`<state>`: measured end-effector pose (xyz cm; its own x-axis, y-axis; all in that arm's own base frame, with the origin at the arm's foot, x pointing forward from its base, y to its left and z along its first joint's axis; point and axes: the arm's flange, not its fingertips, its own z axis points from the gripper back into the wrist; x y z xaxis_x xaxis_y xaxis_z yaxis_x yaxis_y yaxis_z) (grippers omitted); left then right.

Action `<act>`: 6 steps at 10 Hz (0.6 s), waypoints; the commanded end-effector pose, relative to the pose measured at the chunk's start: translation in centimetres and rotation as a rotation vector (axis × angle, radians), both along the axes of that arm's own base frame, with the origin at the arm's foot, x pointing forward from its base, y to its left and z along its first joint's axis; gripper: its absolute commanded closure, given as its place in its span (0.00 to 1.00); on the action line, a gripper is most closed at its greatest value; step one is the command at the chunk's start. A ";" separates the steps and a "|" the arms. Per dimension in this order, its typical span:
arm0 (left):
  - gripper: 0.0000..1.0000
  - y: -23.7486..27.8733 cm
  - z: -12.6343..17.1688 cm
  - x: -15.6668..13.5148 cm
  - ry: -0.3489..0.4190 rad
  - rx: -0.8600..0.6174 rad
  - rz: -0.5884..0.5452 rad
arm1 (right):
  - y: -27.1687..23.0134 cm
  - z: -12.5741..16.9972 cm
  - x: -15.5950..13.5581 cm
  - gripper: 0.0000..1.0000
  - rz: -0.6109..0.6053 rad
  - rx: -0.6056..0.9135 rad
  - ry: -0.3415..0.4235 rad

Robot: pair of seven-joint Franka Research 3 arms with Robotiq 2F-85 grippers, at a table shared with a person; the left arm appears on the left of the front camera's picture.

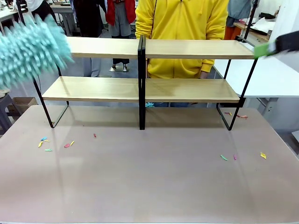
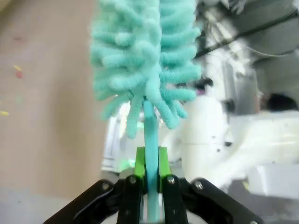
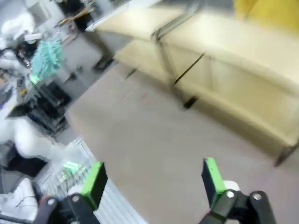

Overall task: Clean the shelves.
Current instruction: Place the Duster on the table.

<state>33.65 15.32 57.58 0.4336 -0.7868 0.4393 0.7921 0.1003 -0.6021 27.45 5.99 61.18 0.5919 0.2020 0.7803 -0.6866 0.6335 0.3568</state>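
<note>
The shelves (image 1: pixel 187 90) are a wide two-tier rack of light wood boards on a thin black frame with a black centre post (image 1: pixel 141 84), standing at the far half of the table. They show blurred in the right wrist view as the shelves (image 3: pixel 224 56). A fluffy teal duster (image 1: pixel 30 49) hangs blurred at the top left, level with the upper board's left end. My left gripper (image 2: pixel 150 170) is shut on the duster's teal handle (image 2: pixel 149 140). My right gripper (image 3: pixel 152 179) is open and holds nothing; its green pad (image 1: pixel 261 50) shows by the upper board's right end.
Small coloured paper scraps (image 1: pixel 46 142) lie on the grey-brown tabletop (image 1: pixel 149 177) at the left, and more scraps (image 1: pixel 243 156) at the right. A person in a yellow hoodie (image 1: pixel 182 28) stands behind the rack. A white table (image 1: pixel 266 77) is at the right.
</note>
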 end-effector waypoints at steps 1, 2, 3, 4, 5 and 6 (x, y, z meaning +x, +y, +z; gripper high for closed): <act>0.88 -1.7 -5.2 5.4 0.183 0.110 -0.176 | 1.7 -10.3 0.3 0.00 0.116 -0.035 0.440; 0.88 -3.0 -7.5 6.9 0.225 0.132 -0.234 | 1.7 -13.7 0.1 0.00 0.124 -0.023 0.549; 0.88 -4.3 -9.7 7.8 0.273 0.121 -0.272 | 0.3 -17.0 0.3 0.00 0.088 0.029 0.658; 0.88 -5.4 -11.6 8.5 0.297 0.110 -0.250 | -2.2 -20.7 0.3 0.00 0.018 0.095 0.781; 0.88 -5.7 -12.6 9.1 0.326 0.083 -0.272 | -4.1 -23.2 -0.4 0.00 -0.035 0.124 0.862; 0.88 -5.6 -13.4 10.0 0.341 0.091 -0.265 | -6.0 -25.2 -1.1 0.00 -0.076 0.145 0.920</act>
<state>43.30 8.74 42.94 0.3353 -0.9173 0.2149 0.5555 0.0082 -0.8315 33.57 -0.28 40.98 0.9929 0.1149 0.0313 -0.0921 0.5742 0.8136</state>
